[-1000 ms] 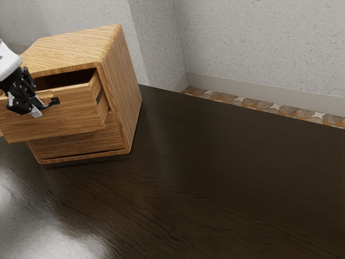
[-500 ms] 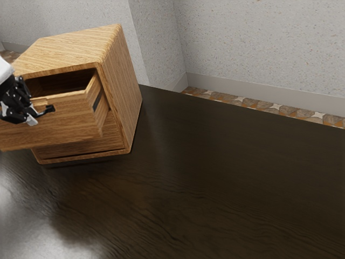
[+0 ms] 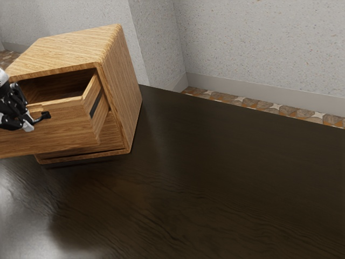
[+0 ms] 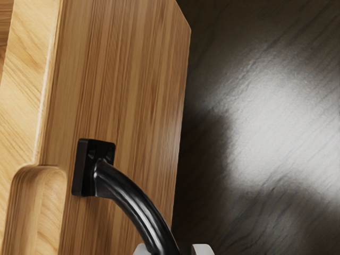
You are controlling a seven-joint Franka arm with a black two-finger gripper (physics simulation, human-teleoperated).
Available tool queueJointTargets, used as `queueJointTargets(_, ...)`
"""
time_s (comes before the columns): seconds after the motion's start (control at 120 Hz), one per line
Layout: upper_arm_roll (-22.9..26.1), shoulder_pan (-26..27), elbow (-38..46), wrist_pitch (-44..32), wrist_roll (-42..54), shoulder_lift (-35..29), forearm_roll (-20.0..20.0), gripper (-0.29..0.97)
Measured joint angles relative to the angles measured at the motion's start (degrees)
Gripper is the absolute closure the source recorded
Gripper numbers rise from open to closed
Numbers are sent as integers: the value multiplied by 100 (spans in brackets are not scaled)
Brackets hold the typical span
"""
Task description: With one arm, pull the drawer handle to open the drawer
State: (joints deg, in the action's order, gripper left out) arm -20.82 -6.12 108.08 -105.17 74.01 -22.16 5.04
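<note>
A wooden two-drawer cabinet (image 3: 116, 75) stands at the exterior view's left on the dark table. Its upper drawer (image 3: 59, 132) is pulled well out toward that left, and its dark inside (image 3: 54, 86) lies open. My gripper (image 3: 22, 122) is at the frame's left edge, shut on the drawer's black handle (image 3: 42, 115). In the wrist view the curved black handle (image 4: 127, 199) runs from its mount on the drawer front (image 4: 122, 95) down between my pale fingertips (image 4: 200, 248). The lower drawer (image 3: 81, 144) sits flush in the cabinet.
The dark wooden table (image 3: 226, 183) spreads across the exterior view's middle and right. A speckled wall (image 3: 259, 38) with a pale skirting board (image 3: 259, 89) runs behind it, and a wall corner (image 3: 156, 43) stands just behind the cabinet.
My gripper has drawn further toward the exterior view's left with the handle, and the upper drawer has slid farther out of the cabinet.
</note>
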Motion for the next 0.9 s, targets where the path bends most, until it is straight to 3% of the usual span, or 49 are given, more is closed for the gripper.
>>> queueJointTargets(0.258, 165, -104, 59, -3, -87, -28, -4, 57)
queueJointTargets(0.35, 361, -243, 107, -14, -123, -61, -2, 67)
queueJointTargets(0.467, 451, -337, 171, -24, -169, -98, 9, 58)
queueJointTargets(0.558, 466, -350, 198, -35, -201, -110, 12, 70)
queueJointTargets(0.683, 499, -381, 206, -48, -244, -111, 13, 65)
queueJointTargets(0.758, 703, -574, 208, -56, -271, -124, 8, 73)
queueJointTargets(0.9, 788, -623, 276, -47, -316, -214, 3, 74)
